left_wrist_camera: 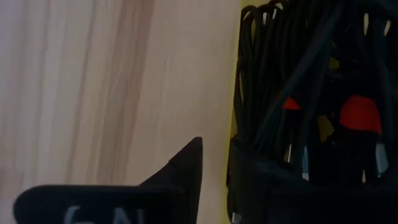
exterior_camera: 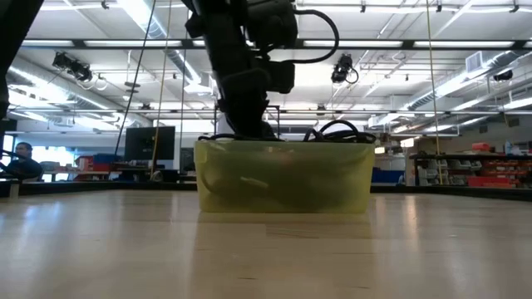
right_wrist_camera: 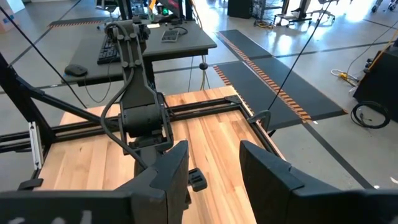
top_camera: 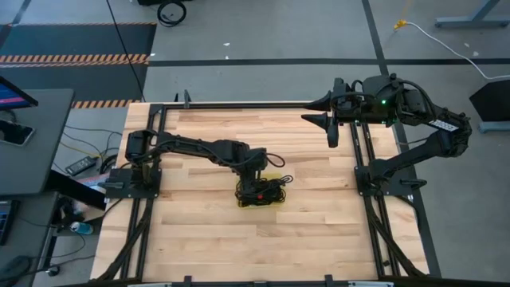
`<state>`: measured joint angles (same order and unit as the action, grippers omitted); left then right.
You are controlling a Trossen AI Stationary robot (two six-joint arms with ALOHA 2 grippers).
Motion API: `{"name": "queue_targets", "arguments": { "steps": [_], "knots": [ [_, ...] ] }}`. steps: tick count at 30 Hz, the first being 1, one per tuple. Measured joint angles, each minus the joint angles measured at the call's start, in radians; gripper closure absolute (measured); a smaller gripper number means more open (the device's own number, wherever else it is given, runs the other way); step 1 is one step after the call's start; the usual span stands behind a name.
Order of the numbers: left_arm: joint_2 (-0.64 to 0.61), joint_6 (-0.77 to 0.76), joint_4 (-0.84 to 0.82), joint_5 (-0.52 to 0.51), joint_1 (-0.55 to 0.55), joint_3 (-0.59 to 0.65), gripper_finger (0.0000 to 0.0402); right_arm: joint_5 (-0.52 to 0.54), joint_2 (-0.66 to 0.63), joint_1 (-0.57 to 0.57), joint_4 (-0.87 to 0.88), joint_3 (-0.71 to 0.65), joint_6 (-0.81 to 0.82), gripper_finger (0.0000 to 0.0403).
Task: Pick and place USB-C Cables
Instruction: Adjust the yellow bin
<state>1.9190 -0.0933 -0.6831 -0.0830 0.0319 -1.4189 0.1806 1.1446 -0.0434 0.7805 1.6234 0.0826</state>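
1. The cables (top_camera: 267, 189) are seen as a tangle of thin black cords in a yellow bin (top_camera: 275, 200), just below the centre of the high view on the wooden table (top_camera: 199, 239). In the low view the bin (exterior_camera: 283, 178) stands mid-frame, with cable loops (exterior_camera: 337, 130) rising above its rim.

2. The left gripper (top_camera: 249, 190) is placed over the left end of the bin in the high view, reaching down into it. In the low view the left arm (exterior_camera: 245, 66) comes down from the top of the frame to the bin's left half.

3. In the left wrist view 1 finger (left_wrist_camera: 183, 168) shows outside the yellow wall, over bare wood, while the cables (left_wrist_camera: 298, 74) with red connectors (left_wrist_camera: 359, 115) lie in the right half of the frame, at and beyond the other finger. The bin wall appears to run between the 2 fingers.

4. The left jaws are nearly shut and still closing; whether they are gripping a cable cannot be told.

5. The right gripper (right_wrist_camera: 214, 177) is held apart with nothing between its fingers; in the high view it (top_camera: 319, 112) is parked at the upper right, well away from the bin.

6. The left arm is judged the nearer by far. The bundle's long axis runs left to right in the high view, while the fingers appear to straddle the bin wall.
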Motion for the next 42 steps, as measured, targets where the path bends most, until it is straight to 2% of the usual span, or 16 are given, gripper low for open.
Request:
{"name": "queue_targets", "arguments": {
  "steps": [8,14,21,28,34,42],
  "knots": [
    [0.0,0.01,0.037,-0.003,0.017,0.0,0.0394,0.0,0.0,0.0,0.0,0.0,0.0,0.0253],
    [0.0,0.013,0.044,-0.055,0.07,0.0,0.0395,0.0,0.0,0.0,0.0,0.0,0.0,0.0253],
    [0.0,0.094,0.046,-0.057,0.119,0.0,0.0397,0.0,0.0,0.0,0.0,0.0,0.0,0.0253],
    [0.0,0.211,0.053,-0.05,0.122,0.0,0.0398,0.0,0.0,0.0,0.0,0.0,0.0,0.0253],
    [0.0,0.284,0.087,-0.001,0.122,0.0,0.0398,0.0,0.0,0.0,0.0,0.0,0.003,0.0253],
    [0.0,0.326,0.074,0.004,0.124,0.0,0.0399,0.001,0.0,0.0,-0.001,0.0,0.008,0.0253]
  ]
}}
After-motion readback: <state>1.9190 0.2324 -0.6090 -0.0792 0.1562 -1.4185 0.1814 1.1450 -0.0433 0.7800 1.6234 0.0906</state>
